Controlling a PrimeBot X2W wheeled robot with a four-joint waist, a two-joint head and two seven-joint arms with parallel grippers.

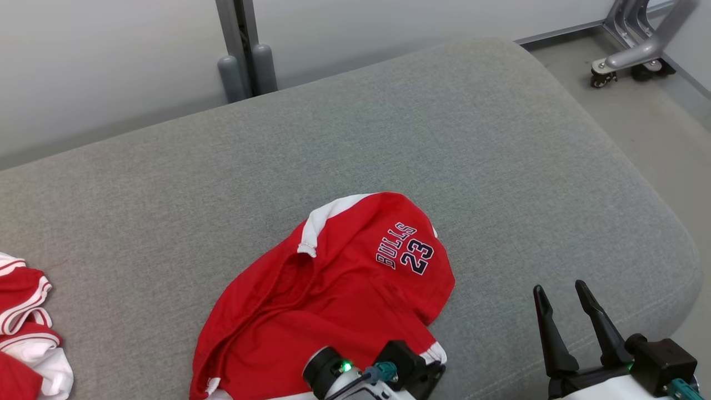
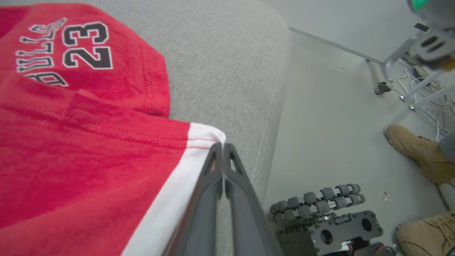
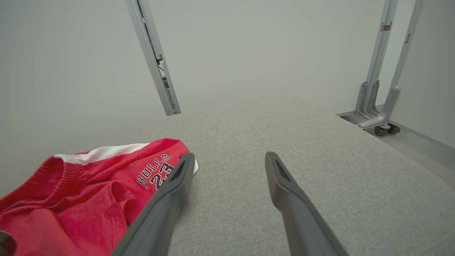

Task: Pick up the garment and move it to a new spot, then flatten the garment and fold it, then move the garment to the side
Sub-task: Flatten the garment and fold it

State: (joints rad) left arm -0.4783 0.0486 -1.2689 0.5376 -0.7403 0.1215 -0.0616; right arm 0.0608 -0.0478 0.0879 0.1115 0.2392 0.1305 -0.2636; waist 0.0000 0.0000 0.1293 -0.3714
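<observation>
Presently, your stock:
Grey cushion [image 1: 500,166]: edge close; dragged cloth could slide off.
Garment [image 1: 333,289]: red, crumpled at the near edge; your lift may bunch it.
Left hand [image 2: 223,149]: pinching only the hem corner [image 2: 208,137]; may slip.
Right hand [image 1: 561,300]: spread, empty.

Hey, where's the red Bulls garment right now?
In the head view the red garment lies crumpled on the grey cushion, left of the open right gripper; the left gripper pinches its white hem.

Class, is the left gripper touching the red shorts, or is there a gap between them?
Touching. The left wrist view shows the left gripper closed on the white hem corner of the red shorts, no gap.
</observation>
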